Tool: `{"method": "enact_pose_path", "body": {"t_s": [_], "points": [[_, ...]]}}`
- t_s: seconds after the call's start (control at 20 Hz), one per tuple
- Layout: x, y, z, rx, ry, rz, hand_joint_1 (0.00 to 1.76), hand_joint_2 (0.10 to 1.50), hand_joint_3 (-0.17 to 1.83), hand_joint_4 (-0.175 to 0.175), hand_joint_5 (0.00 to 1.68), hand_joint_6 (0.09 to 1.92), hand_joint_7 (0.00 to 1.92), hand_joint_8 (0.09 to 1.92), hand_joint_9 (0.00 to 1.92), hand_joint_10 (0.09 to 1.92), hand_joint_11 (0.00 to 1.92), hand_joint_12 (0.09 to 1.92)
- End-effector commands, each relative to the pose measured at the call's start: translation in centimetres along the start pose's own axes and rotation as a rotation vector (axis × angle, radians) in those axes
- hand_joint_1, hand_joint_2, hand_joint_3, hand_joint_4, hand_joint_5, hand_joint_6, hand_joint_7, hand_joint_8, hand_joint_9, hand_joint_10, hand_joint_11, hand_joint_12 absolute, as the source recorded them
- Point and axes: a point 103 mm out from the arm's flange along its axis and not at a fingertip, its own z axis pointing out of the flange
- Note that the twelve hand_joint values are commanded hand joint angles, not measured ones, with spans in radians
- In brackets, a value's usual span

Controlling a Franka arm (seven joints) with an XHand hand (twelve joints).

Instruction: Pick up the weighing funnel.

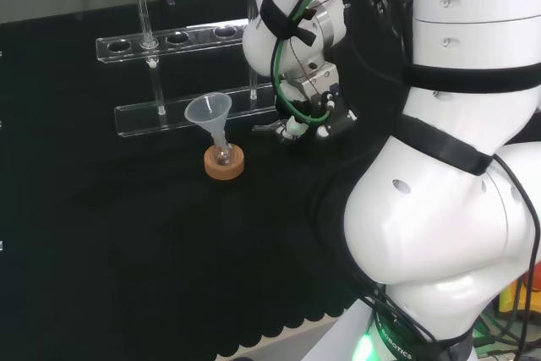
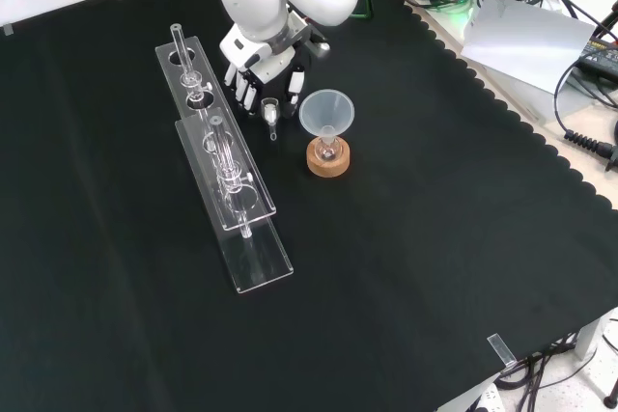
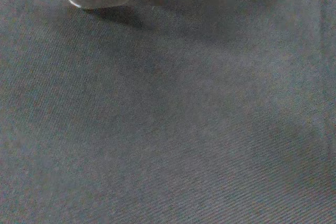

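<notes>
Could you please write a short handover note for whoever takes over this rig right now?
Hand: low over the cloth, between the clear rack and the funnel in the front view. It is nearly shut.
Things: the weighing funnel sits right at the hand, just below it in the front view. The funnel stands in its flask on the cork ring.
Done: the hand is at the weighing funnel.
Left: no lift is visible yet, so check the grasp first, then probably raise the weighing funnel off the cloth, keeping away from the funnel.
</notes>
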Motion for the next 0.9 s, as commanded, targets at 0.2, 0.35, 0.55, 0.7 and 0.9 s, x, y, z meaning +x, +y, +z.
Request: {"method": "enact_pose_path", "body": {"t_s": [0.2,0.35,0.55,0.7,0.9], "points": [[-1.5,-1.3,-3.0,-0.019,-0.009,0.01,1.07,0.78,0.57,0.175,1.1,0.94,0.84,0.67,1.11,0.43,0.73,1.1],[-2.2,-2.0,-4.1,-0.019,-0.019,0.014,1.07,0.76,0.6,0.175,1.11,0.94,0.84,0.68,1.11,0.43,0.73,1.1],[-3.0,-3.1,-5.5,-0.022,-0.023,0.053,1.08,0.75,0.62,0.175,1.11,0.93,0.84,0.68,1.11,0.43,0.73,1.1],[-3.5,-3.9,-6.3,-0.019,0.001,0.063,1.08,0.74,0.63,0.175,1.12,0.93,0.84,0.68,1.11,0.43,0.73,1.11],[-3.8,-5.1,-7.5,-0.023,0.015,0.067,1.08,0.74,0.64,0.175,1.12,0.93,0.84,0.68,1.11,0.43,0.73,1.11]]}}
